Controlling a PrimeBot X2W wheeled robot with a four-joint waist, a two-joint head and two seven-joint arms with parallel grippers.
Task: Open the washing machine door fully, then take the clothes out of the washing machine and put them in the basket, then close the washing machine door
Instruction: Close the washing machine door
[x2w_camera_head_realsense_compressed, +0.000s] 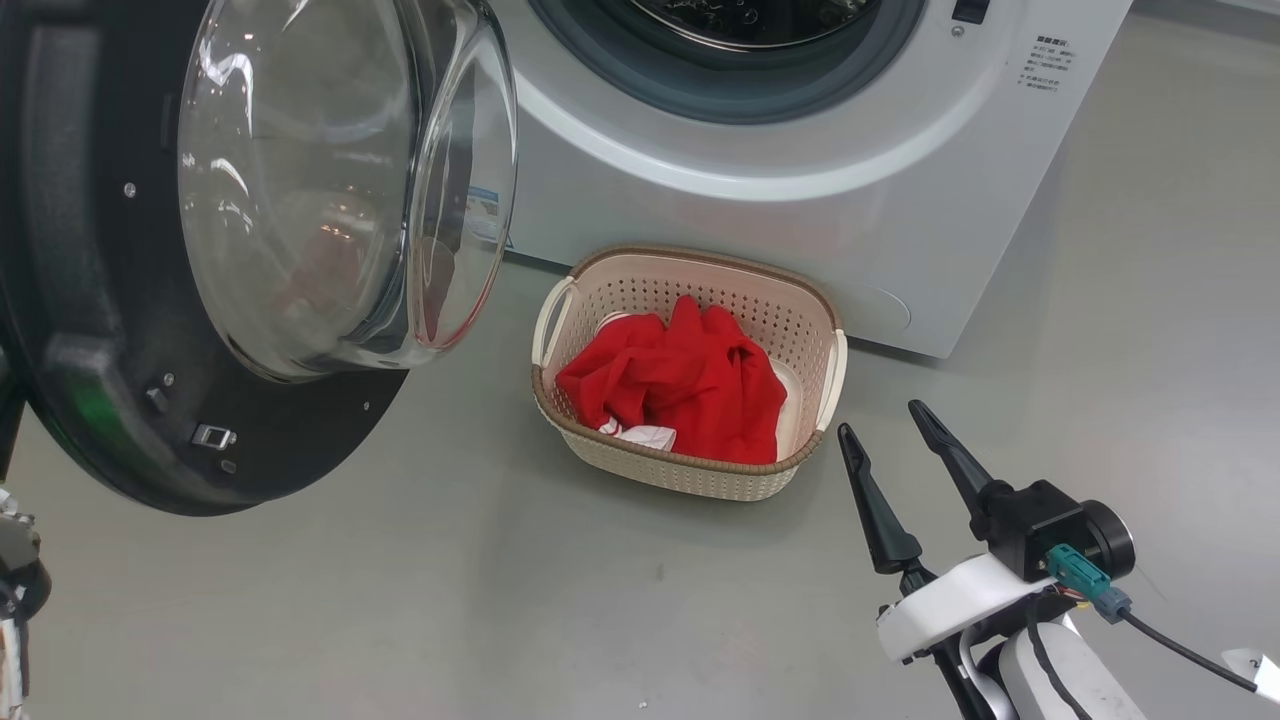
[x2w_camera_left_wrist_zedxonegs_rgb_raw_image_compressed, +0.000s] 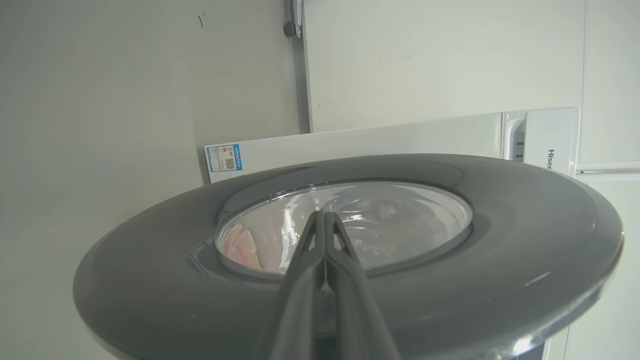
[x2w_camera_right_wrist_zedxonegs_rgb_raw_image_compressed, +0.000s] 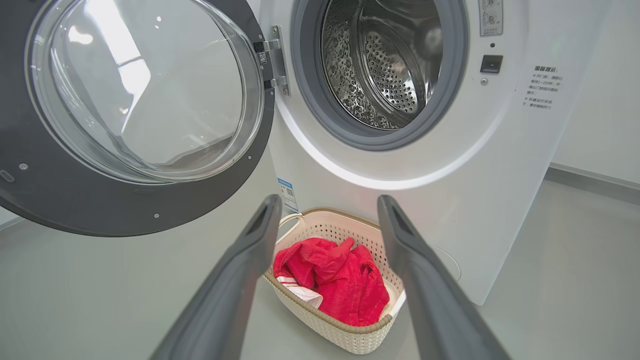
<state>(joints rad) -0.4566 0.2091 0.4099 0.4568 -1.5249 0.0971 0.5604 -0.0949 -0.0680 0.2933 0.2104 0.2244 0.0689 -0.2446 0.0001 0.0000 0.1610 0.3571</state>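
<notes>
Black glossy plastic rims the washing machine door (x2w_camera_left_wrist_zedxonegs_rgb_raw_image_compressed: 500, 235), probably stiff and weighty on its hinge, just ahead of the pinched-shut left claw (x2w_camera_left_wrist_zedxonegs_rgb_raw_image_compressed: 324, 216); I would push the smooth rim, not the bulging glass. Soft red clothes (x2w_camera_head_realsense_compressed: 690, 385) fill the perforated cream basket (x2w_camera_head_realsense_compressed: 700, 478), just beyond the wide-spread right claw (x2w_camera_head_realsense_compressed: 882, 417).

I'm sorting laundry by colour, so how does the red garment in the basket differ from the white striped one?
The red garment is plain bright red; the white garment has thin red stripes. The red garment lies on top, covering most of the basket; the white garment only peeks out beneath it. Both lie crumpled in the basket.
</notes>
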